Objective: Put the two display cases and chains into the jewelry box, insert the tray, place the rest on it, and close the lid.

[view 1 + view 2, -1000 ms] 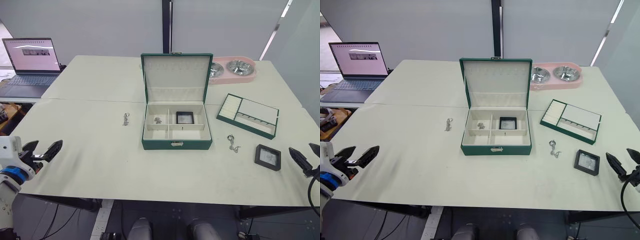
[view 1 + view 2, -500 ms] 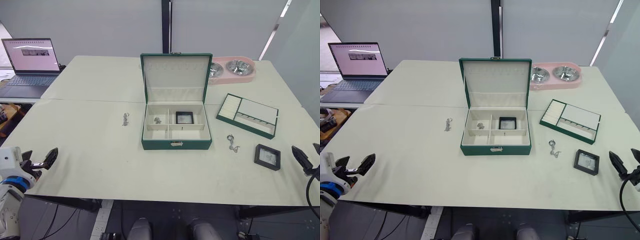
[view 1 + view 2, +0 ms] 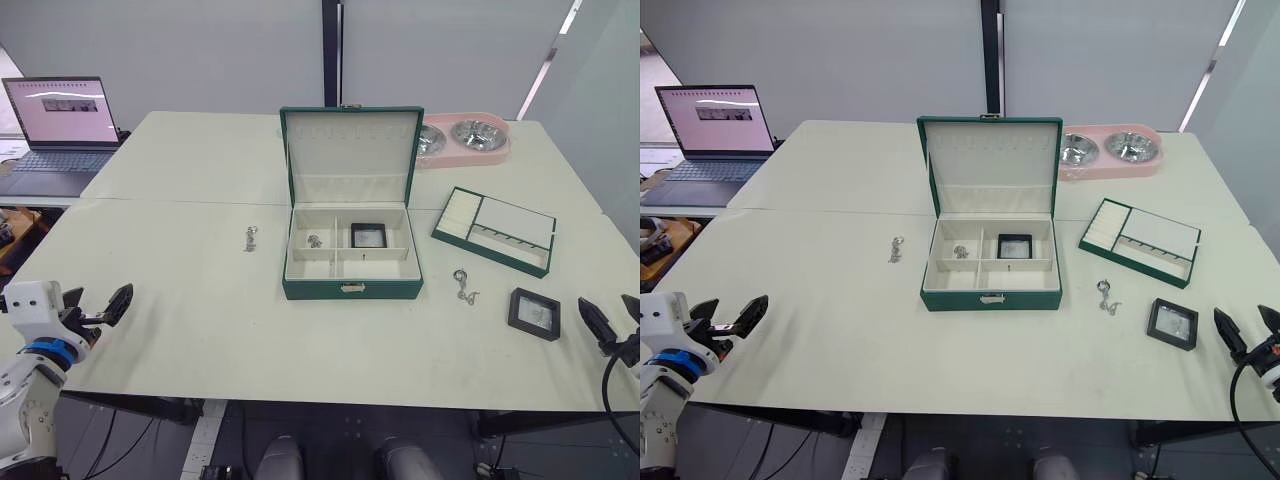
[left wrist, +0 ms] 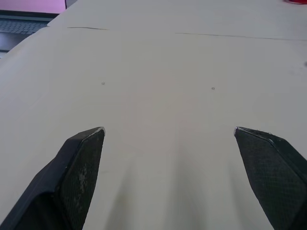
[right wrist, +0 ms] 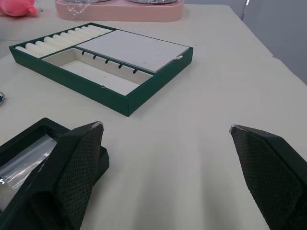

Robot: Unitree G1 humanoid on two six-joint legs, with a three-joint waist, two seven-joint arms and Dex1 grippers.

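Jewelry box [image 3: 351,262] sits at mid-table with its long axis running left to right, its metal front clasp facing the robot. Lid [image 3: 349,154] stands upright at the back, cream lining toward the camera. One display case [image 3: 368,235] lies flat in the rear right compartment; a small chain [image 3: 315,240] lies in the rear left compartment. A small dark item in the front compartment is too small to identify.

Tray [image 3: 495,229] rests on the table to the right of the box, apart from it, long axis angled so its far-left end points toward the box and its other end trails toward the right edge. Ring-roll slots are at the end nearer the box.

Second display case [image 3: 535,313] lies flat on the table near the front right, turned slightly off square. Between it and the box lies a chain [image 3: 463,286], roughly front to back. Another chain [image 3: 251,238] lies to the left of the box, also roughly front to back.

Left gripper [image 3: 96,307] hovers at the front left edge of the table, fingers spread wide, holding nothing. Right gripper [image 3: 612,321] is just right of the second case, fingers wide apart and empty; in the right wrist view one finger [image 5: 72,163] overlaps the case frame, contact not determinable
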